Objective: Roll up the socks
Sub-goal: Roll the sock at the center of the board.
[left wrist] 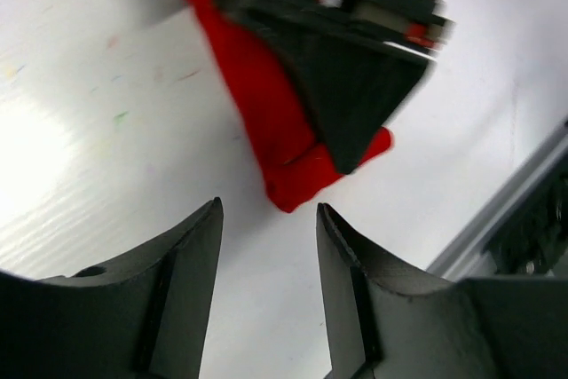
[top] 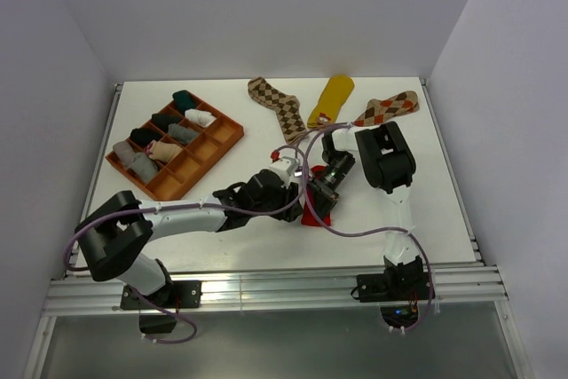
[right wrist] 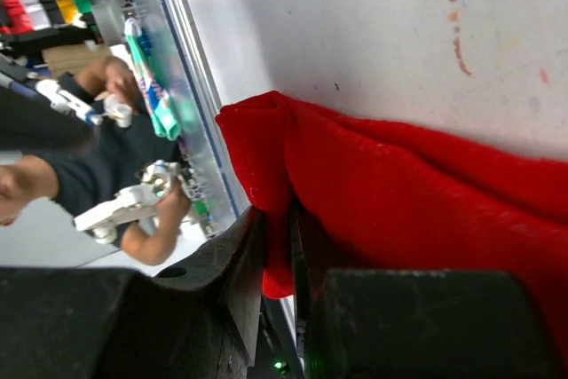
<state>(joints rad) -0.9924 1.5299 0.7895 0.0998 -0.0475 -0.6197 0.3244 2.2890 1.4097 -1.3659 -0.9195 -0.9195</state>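
The red sock (top: 312,214) lies flat on the white table near the front middle. My right gripper (top: 318,199) is shut on one edge of it; the right wrist view shows the red fabric (right wrist: 399,184) pinched between the jaws of the right gripper (right wrist: 277,219). My left gripper (top: 289,197) is open and empty, just left of the sock. In the left wrist view the left gripper (left wrist: 266,210) is a short way from the sock's end (left wrist: 293,188), not touching it. The right gripper's fingers (left wrist: 351,86) rest on the sock there.
Two brown argyle socks (top: 280,106) (top: 388,109) and a mustard yellow sock (top: 334,97) lie flat at the back. The orange compartment tray (top: 232,135) at the back left holds several rolled socks. The table's metal front rail (left wrist: 515,193) is close by.
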